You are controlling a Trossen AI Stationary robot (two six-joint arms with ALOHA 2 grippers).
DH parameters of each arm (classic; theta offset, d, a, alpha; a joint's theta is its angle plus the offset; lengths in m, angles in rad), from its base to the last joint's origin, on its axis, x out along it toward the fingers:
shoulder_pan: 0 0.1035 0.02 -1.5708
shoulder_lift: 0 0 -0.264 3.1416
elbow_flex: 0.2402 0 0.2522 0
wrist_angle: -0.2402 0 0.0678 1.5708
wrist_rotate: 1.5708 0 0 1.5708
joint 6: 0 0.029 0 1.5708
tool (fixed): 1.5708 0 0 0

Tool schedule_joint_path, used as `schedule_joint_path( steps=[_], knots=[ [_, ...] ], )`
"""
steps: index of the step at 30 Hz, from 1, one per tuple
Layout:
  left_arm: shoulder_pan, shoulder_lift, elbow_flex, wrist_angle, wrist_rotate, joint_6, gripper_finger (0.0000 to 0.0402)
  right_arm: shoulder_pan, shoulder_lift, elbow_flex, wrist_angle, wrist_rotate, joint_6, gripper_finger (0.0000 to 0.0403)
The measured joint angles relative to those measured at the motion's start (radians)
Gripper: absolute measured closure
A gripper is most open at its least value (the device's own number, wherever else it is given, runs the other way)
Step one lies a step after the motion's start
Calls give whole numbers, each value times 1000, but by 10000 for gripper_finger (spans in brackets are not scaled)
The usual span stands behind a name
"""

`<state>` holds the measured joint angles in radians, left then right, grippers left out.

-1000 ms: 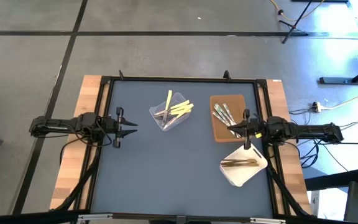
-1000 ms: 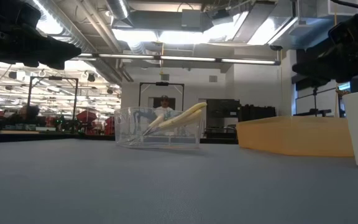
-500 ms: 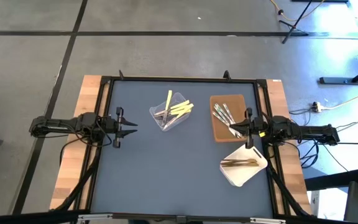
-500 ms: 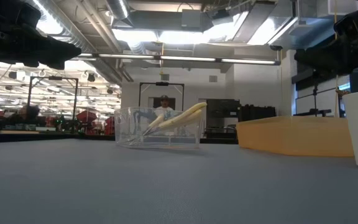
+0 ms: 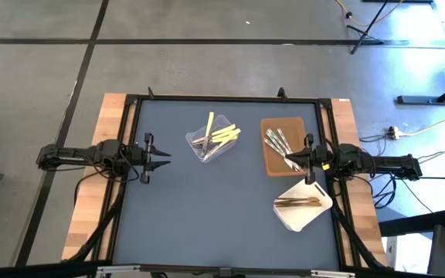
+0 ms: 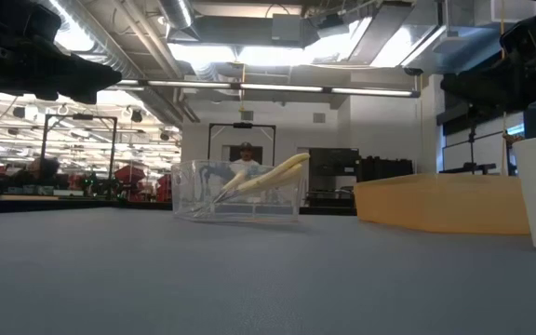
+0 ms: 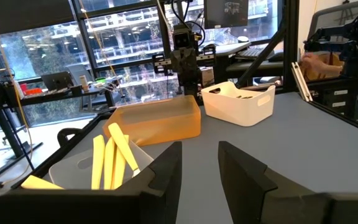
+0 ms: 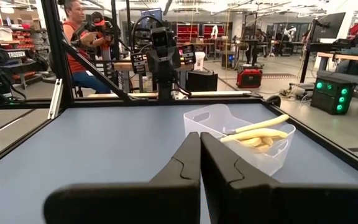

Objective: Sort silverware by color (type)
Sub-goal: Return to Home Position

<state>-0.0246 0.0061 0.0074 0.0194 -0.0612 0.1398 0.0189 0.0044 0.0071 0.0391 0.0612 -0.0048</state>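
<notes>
Sorting looks done: yellow silverware (image 5: 224, 135) in the clear tub (image 5: 200, 150) at the desk's (image 5: 207, 224) 12 o'clock, silver pieces (image 5: 276, 141) on the brown tray (image 5: 273, 167) at 2, gold pieces (image 5: 297, 202) in the white bin (image 5: 293, 222) at 4. The left end effector (image 5: 165, 157) is released at 9; the right end effector (image 5: 288, 161) is clenched and empty at 3.

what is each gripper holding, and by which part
Nothing. The left gripper is open and empty; the right gripper is shut on nothing.

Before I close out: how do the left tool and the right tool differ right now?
The left tool is open, with a clear gap; the right tool is shut tight. The left tool hangs over bare table on its own side; the right tool is by the brown tray. Both hold nothing.
</notes>
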Motion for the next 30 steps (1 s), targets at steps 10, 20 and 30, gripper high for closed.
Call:
schedule_joint_path(
  steps=[10, 20, 30],
  knots=[
    [0, 0, 0, 0, 0, 0, 303, 0, 6, 0, -7, -1, 0, 402],
    [0, 0, 0, 0, 0, 0, 303, 0, 6, 0, -9, -1, 0, 402],
    [0, 0, 0, 0, 0, 0, 303, 0, 6, 0, -11, -1, 0, 402]
  ],
)
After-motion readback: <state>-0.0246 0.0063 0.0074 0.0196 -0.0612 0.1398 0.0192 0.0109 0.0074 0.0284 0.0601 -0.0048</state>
